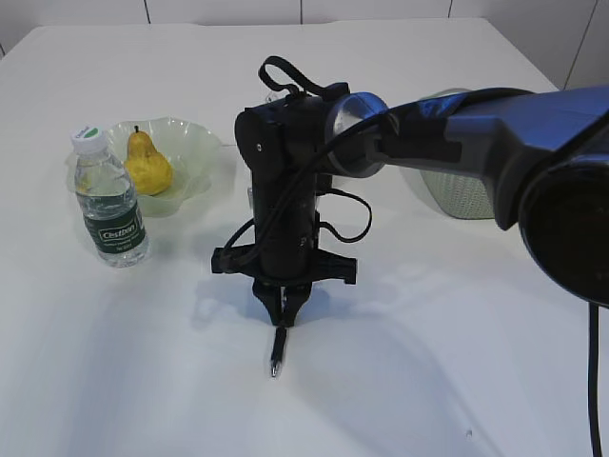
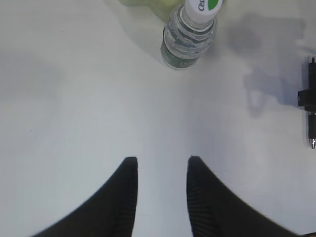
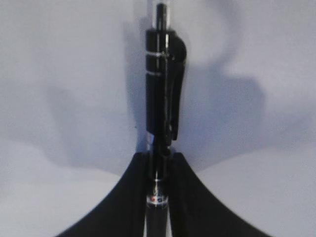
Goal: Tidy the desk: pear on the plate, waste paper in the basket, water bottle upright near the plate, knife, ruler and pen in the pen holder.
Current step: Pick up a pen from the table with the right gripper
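Black pen (image 3: 162,103) pinched between the right gripper's (image 1: 283,314) fingers — that is the relation everything turns on here. In the right wrist view the pen runs straight out from between the closed-in jaws, its long axis in line with the gripper's reach, clip end and push button farthest from the camera. From the exterior view the same arm points down at the white table (image 1: 457,381), with the pen's lower end poking out below the fingertips, at or just above the surface; whether it is lifted clear I cannot tell. The right arm plainly has this one; the left gripper (image 2: 162,170) hovers over bare table with its jaws apart and nothing between them, the pen only a sliver at the edge of its view. Behind the right arm sits a pale woven container (image 1: 459,195), mostly hidden by the arm — basket or pen holder, hard to say. No knife, ruler or paper can be made out. Over on the left, the pear (image 1: 147,164) rests on the plate (image 1: 195,143) and the water bottle (image 1: 108,200) stands upright just beside it, so that corner looks finished.
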Motion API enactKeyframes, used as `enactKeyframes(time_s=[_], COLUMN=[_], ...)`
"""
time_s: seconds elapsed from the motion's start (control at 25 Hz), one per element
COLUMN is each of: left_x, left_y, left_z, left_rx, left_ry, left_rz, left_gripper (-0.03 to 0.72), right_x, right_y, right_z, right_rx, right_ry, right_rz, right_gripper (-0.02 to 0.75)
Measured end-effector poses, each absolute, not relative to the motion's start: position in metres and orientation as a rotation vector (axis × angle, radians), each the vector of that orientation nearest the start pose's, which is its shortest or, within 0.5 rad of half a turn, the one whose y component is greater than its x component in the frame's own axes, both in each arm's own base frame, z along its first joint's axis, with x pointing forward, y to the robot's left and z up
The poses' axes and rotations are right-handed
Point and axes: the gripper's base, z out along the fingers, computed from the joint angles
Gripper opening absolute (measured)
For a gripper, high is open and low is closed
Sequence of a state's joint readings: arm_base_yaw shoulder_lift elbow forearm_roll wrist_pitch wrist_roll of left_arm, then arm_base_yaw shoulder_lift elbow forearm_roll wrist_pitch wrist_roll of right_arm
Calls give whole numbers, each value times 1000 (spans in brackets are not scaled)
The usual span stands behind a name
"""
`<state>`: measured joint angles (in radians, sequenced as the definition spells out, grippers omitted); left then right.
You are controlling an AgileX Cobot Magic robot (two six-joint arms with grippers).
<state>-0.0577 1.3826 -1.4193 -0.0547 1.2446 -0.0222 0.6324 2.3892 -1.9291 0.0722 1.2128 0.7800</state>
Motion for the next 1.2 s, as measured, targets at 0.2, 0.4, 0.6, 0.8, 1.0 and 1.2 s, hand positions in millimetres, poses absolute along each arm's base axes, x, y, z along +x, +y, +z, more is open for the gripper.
enactKeyframes(time_s=[0.2, 0.4, 0.6, 0.8, 1.0, 1.2], left_x=[270, 270, 270, 270, 270, 270], left_y=[-20, -20, -20, -20, -20, -20], left_z=[379, 379, 379, 379, 379, 379], left_rx=[40, 40, 40, 40, 40, 40], left_ry=[2692, 2692, 2692, 2692, 2692, 2692], left_rz=[-100, -100, -100, -100, -100, -100], left_gripper=[239, 239, 239, 239, 239, 239], right_x=[377, 377, 377, 378, 377, 381], right_y=[286, 286, 284, 275, 267, 260], right_z=[126, 126, 148, 189, 220, 240], right_rx=[51, -84, -193, -320, -435, -499], right_ry=[3201, 3201, 3142, 3017, 2909, 2795], right_rz=[93, 105, 111, 62, 5, -63], right_gripper=[102, 102, 102, 102, 102, 102])
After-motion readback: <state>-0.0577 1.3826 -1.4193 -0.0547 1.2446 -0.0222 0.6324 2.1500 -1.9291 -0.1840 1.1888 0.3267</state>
